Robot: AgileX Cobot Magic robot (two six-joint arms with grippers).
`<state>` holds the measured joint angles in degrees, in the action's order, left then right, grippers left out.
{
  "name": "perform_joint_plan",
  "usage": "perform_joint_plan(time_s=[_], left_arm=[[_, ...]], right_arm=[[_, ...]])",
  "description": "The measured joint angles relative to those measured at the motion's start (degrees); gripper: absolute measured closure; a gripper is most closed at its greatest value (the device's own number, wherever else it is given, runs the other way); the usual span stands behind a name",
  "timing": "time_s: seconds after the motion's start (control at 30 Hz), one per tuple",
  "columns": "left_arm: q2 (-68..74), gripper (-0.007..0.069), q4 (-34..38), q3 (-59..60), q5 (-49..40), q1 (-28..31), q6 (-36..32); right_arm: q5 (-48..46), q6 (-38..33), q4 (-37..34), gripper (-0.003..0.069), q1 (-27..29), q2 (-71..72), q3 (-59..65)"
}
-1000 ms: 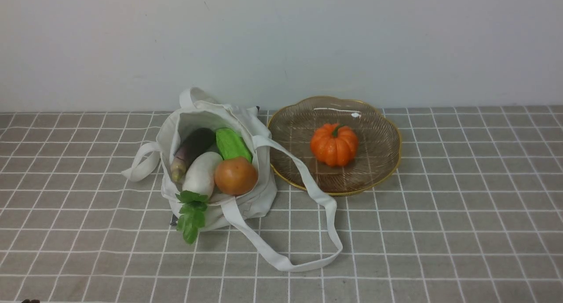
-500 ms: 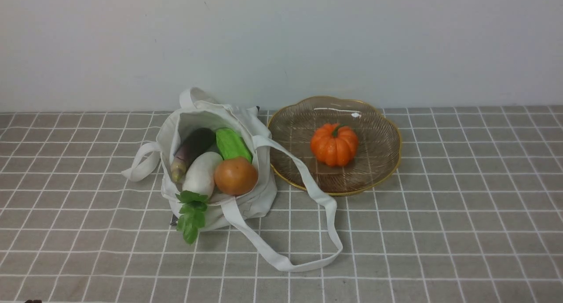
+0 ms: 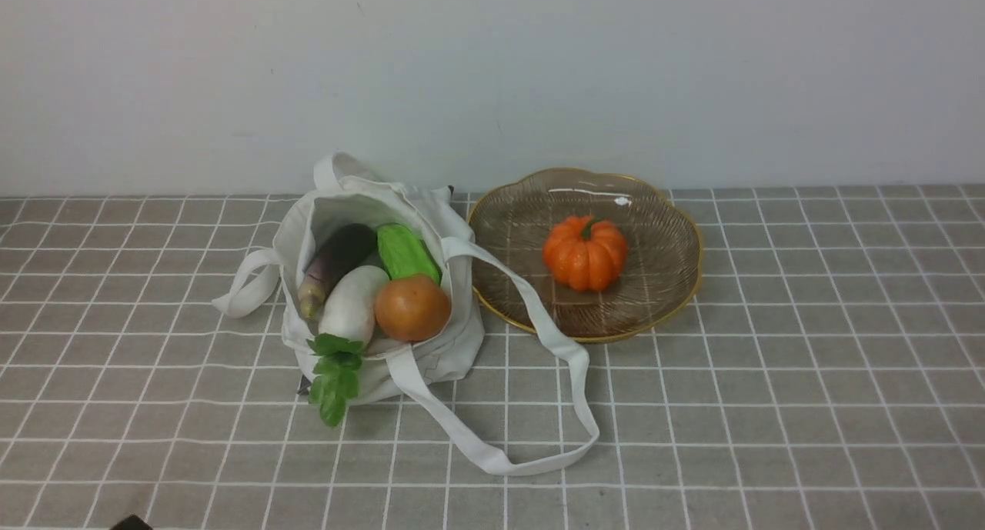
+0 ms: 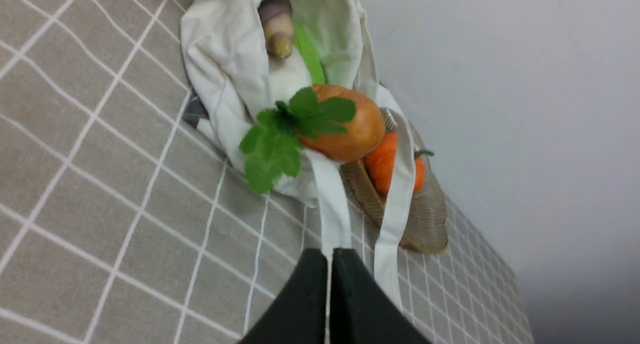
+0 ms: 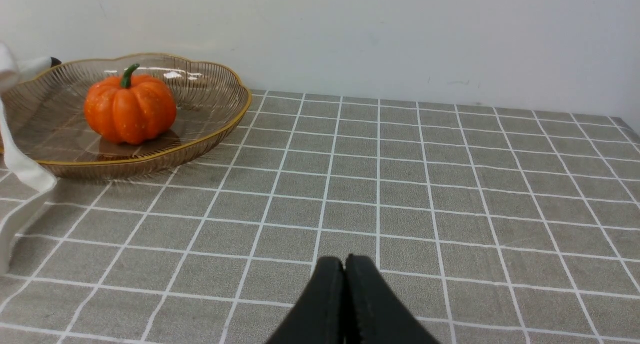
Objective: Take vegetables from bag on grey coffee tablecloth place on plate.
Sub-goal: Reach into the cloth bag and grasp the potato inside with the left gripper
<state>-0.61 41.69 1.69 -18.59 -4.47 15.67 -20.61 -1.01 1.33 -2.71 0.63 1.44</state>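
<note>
The off-white bag (image 3: 454,338) lies open on the grey checked tablecloth (image 3: 769,361), left of centre. In its mouth lie a purple eggplant (image 3: 338,259), a green gourd (image 3: 406,253), a white radish (image 3: 354,303) with green leaves and a round orange-brown vegetable (image 3: 412,307). The brownish glass plate (image 3: 662,230) stands right of the bag and holds an orange pumpkin (image 3: 585,251). My left gripper (image 4: 330,256) is shut and empty, low over the cloth short of the bag. My right gripper (image 5: 344,264) is shut and empty over bare cloth, right of the plate (image 5: 210,109).
One long bag strap (image 3: 539,407) loops across the cloth toward the front, partly before the plate. Another strap (image 3: 242,284) loops out at the bag's left. A pale wall (image 3: 492,76) rises just behind bag and plate. A dark tip of my left arm (image 3: 131,523) shows at the front edge.
The dark tip of my left arm at the bottom left edge of the front view has shifted right and shows a little more. Bag, vegetables and plate have not moved.
</note>
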Motion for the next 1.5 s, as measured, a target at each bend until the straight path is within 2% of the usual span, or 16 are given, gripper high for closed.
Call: perform_joint_plan(time_s=[0.13,0.17,0.23,0.37,0.4,0.47,0.53,0.57,0.63,0.77,0.83,1.0,1.07,1.2,1.33,1.5], left_arm=[[0.0,0.0629,1.2,-2.7,-1.3,0.0,-3.5],[0.8,0.0629,1.1,-6.8,-4.0,0.0,-6.9],[2.8,0.0629,0.6,-9.6,-6.7,0.0,-9.3],[17.4,0.0629,-5.7,-21.9,-20.1,0.0,-14.0],[25.1,0.0629,-8.6,-26.6,-25.9,0.0,-15.7],[30.2,0.0629,-10.7,-29.6,-29.3,0.0,-17.0],[43.8,0.0629,-15.4,-37.4,-36.9,0.0,-21.2],[44.8,0.0629,-15.8,-38.0,-37.4,0.0,-22.1],[56.8,0.0629,-16.4,-45.3,-41.8,0.0,-26.9],[71.8,0.0629,-12.1,-55.4,-47.6,-0.1,-33.7],[79.9,0.0629,-10.9,-61.8,-49.0,-2.1,-36.3],[92.2,0.0629,-16.3,-73.6,-49.1,-9.1,-34.2],[97.7,0.0629,-22.5,-79.7,-49.1,-13.5,-30.2],[101.3,0.0629,-32.4,-84.4,-48.4,-18.1,-24.5],[101.5,0.0620,-38.7,-85.0,-46.4,-19.5,-20.1],[101.6,0.0551,-39.5,-85.0,-41.9,-19.6,-19.2]], right_arm=[[0.0,0.0,0.0,0.0673,0.0,0.0,0.0],[0.0,0.0,0.0,0.0673,0.0,0.0,0.0],[0.0,0.0,0.0,0.0673,0.0,0.0,0.0],[0.0,0.0,0.0,0.0673,0.0,0.0,0.0],[0.0,0.0,0.0,0.0673,0.0,0.0,0.0],[0.0,0.0,0.0,0.0673,0.0,0.0,0.0],[0.0,0.0,0.0,0.0673,0.0,0.0,0.0],[0.0,0.0,0.0,0.0673,0.0,0.0,0.0],[0.0,0.0,0.0,0.0673,0.0,0.0,0.0],[0.0,0.0,0.0,0.0673,0.0,0.0,0.0],[0.0,0.0,0.0,0.0673,0.0,0.0,0.0],[0.0,0.0,0.0,0.0673,0.0,0.0,0.0],[0.0,0.0,0.0,0.0673,0.0,0.0,0.0],[0.0,0.0,0.0,0.0673,0.0,0.0,0.0],[0.0,0.0,0.0,0.0673,0.0,0.0,0.0],[0.0,0.0,0.0,0.0673,0.0,0.0,0.0]])
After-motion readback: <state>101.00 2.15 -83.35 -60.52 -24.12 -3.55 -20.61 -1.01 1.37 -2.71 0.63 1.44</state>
